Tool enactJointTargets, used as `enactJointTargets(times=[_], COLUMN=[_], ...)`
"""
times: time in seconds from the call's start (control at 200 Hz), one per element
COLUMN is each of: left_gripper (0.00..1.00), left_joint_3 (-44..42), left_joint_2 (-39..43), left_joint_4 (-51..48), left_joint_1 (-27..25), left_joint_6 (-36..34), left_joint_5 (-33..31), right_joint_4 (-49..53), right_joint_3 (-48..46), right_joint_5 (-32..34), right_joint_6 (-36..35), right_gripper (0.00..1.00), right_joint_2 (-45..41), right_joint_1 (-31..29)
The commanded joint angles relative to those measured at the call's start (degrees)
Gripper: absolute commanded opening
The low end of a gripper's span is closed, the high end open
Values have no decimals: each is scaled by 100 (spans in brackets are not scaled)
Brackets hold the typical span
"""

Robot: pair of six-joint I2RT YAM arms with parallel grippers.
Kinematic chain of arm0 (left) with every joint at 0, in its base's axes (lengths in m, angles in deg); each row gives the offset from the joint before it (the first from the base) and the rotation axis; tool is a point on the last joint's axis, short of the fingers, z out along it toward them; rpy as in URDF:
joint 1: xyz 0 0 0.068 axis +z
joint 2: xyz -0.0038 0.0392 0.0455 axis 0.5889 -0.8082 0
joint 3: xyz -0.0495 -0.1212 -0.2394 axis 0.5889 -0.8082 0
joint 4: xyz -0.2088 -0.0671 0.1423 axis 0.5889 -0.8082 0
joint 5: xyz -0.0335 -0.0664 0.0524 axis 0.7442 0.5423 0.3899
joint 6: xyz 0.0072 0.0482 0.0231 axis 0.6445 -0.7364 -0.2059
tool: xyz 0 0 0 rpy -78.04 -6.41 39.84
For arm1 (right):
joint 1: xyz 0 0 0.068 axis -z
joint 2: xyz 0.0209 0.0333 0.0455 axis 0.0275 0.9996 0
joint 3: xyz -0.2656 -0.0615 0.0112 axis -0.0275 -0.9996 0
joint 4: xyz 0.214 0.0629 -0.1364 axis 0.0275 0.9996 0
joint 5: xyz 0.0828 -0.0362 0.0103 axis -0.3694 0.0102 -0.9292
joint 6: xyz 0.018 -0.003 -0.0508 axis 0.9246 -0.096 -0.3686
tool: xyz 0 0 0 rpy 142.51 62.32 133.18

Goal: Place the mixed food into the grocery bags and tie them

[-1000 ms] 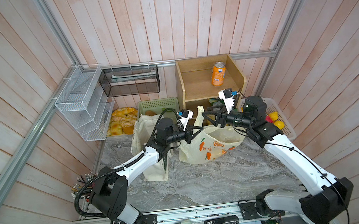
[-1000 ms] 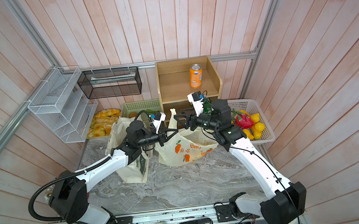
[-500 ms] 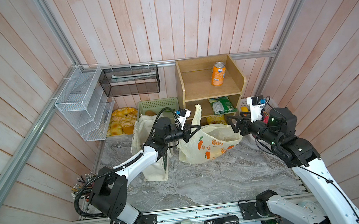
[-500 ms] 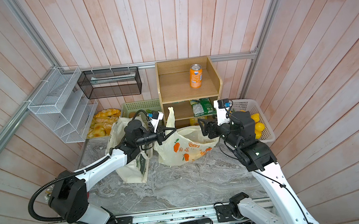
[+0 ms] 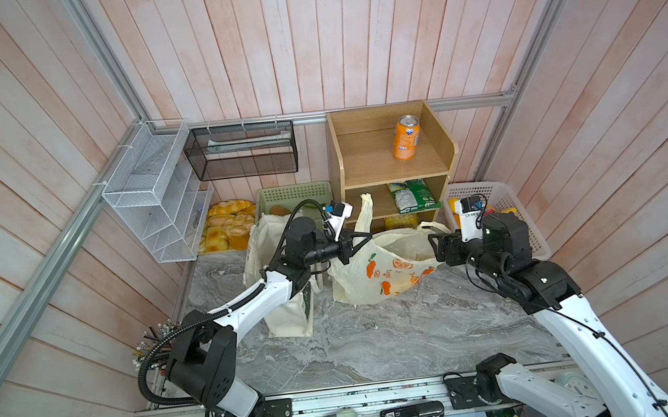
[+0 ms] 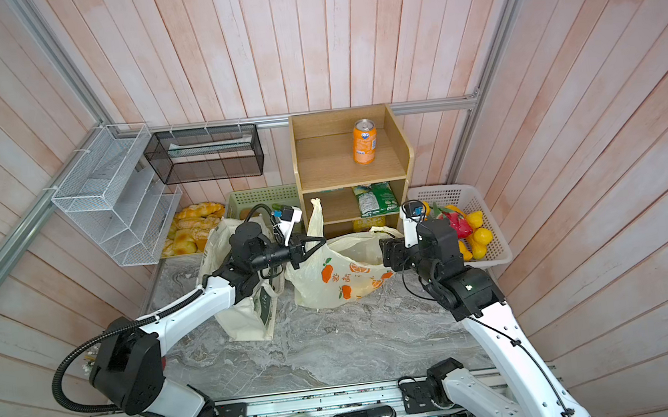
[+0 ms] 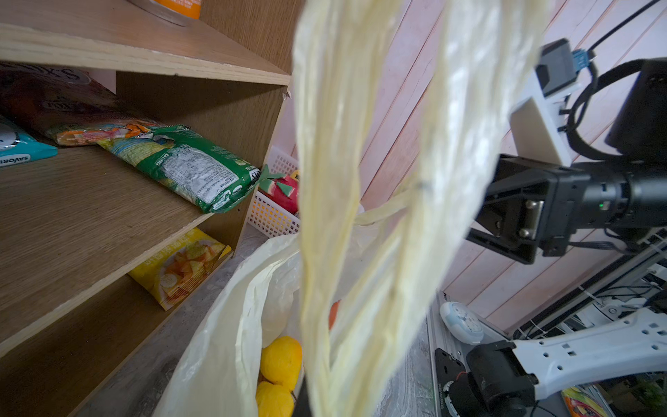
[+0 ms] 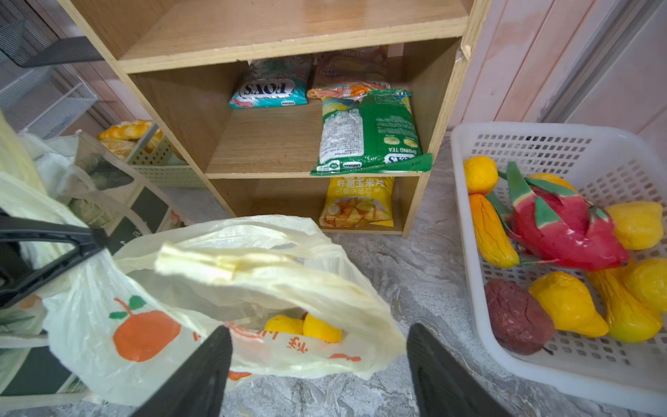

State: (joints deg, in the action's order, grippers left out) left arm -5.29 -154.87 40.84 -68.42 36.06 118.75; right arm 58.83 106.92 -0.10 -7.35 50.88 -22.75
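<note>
The grey table carries everything. The left arm runs low from its front base out over the tote, with its forearm nearly level and its wrist straight, pointing right in both top views. The right arm climbs from its base, bends beside the basket and points left, so the two arms face each other.

The tote stands upright under the left forearm, mouth up. The bag (thin, pale yellow, printed with oranges) lies slumped on the table just right of the tote and in front of the shelf. Its long axis runs left to right between the arms, and its mouth gapes upward.

The left gripper sits at the bag's upper left edge, jaws pressed together on one handle, whose loop stands up past the fingertips. The right gripper hangs just off the bag's right rim, jaws wide apart and holding nothing. In the right wrist view the other handle droops loose across the mouth, ahead of the fingers.

Two lemons lie side by side at the bottom of the bag.
</note>
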Motion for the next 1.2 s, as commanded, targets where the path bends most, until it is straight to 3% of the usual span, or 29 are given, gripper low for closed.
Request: enactJointTargets(times=[0.0,0.265,0.34,0.38,0.47,0.545,0.705,0.87,1.015,1.195], left_gripper=[0,0,0,0,0,0,0,0,0,0], left_joint_3=[-72,-76,-82,-70,-57,-94,-36,474,480,555], left_joint_2=[-18,-28,-22,-10,40,135,294,142,67,-210], left_joint_4=[61,57,44,31,89,329,481,-631,-737,-674], left_joint_1=[26,28,26,26,26,28,28,8,-32,-63], left_joint_6=[-27,53,54,64,194,467,902,996,1005,820], left_joint_5=[131,249,288,310,390,455,191,-968,-1509,-1343], right_joint_4=[-385,-1091,-1158,-1178,-1135,-1112,-1048,-1103,-1327,-2123], right_joint_3=[-8,524,726,829,1012,1090,1151,885,352,-706], right_joint_5=[210,37,-243,-425,-737,-793,-416,35,323,445], right_joint_6=[-140,-328,-394,-418,-402,-164,713,1676,2349,3408], right_gripper=[78,77,72,63,24,0,0,0,0,0], right_joint_2=[248,1031,1183,1236,1215,1035,363,-247,-601,-888], right_joint_1=[34,58,57,55,68,116,224,227,225,92])
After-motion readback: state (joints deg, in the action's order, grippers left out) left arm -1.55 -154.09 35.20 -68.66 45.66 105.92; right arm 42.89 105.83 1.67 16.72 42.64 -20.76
